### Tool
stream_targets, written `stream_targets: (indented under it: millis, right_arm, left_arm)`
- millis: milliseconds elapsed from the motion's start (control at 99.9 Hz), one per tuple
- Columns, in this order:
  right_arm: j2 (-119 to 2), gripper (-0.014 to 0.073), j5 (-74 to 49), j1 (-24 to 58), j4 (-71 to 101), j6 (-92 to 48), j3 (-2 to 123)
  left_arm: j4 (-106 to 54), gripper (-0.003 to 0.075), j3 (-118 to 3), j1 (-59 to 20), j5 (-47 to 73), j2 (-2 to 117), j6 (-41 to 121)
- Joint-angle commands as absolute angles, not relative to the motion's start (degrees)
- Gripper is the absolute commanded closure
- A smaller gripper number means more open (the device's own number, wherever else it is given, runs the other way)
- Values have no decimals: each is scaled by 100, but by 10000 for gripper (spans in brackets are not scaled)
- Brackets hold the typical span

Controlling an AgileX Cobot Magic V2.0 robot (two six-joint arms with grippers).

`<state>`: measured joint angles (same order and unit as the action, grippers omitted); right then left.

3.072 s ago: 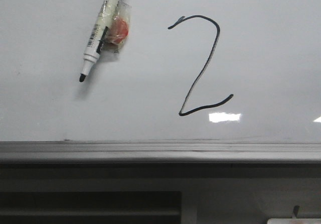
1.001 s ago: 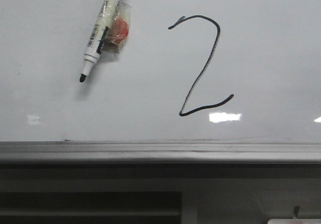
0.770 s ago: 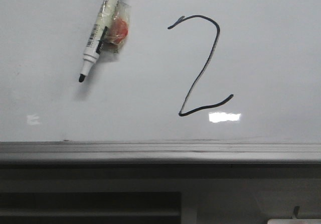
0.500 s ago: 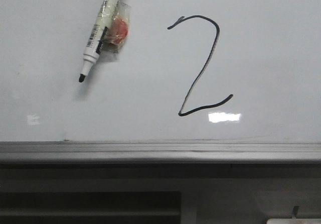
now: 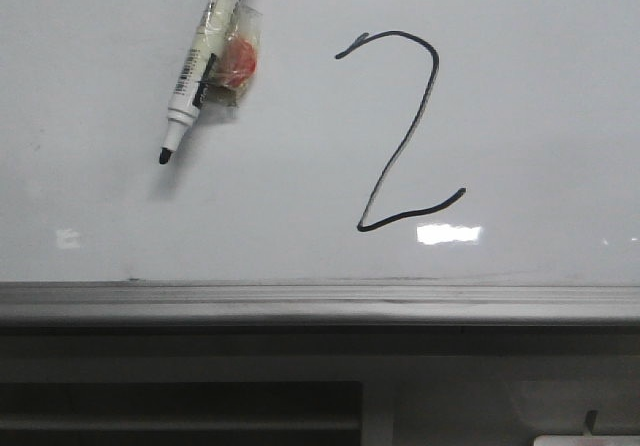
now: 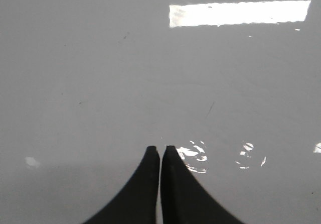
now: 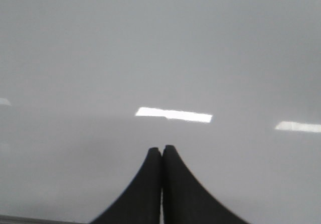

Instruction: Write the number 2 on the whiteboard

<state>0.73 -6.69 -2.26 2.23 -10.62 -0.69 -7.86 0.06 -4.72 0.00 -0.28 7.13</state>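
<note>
Dark slatted cabinet (image 5: pixel 180 411) under grey ledge (image 5: pixel 320 303).

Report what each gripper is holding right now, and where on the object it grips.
Nothing is held. The left gripper and right gripper are both shut with nothing between the fingers. The marker sits against the whiteboard, not in either gripper.

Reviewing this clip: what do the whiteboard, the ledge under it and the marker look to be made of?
The whiteboard looks like a glossy coated panel, since ceiling lights mirror sharply in it; the core is not visible. The ledge appears to be matte grey metal, with long straight ridges, though plastic is possible. The marker seems to be white plastic with a printed barcode label, clear tape around it and a dark felt-like tip.
</note>
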Motion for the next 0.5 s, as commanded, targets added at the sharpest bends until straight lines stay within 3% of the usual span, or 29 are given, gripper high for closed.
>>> stream_targets:
  millis: [0, 490]
  right_arm:
    - [153, 654, -248, -260, 127, -1115, -218]
    - [153, 654, -159, -260, 127, -1115, -209]
  left_arm:
    - [-824, 740, 75, -449, -407, -179, 665]
    - [-824, 740, 75, -449, -407, -179, 665]
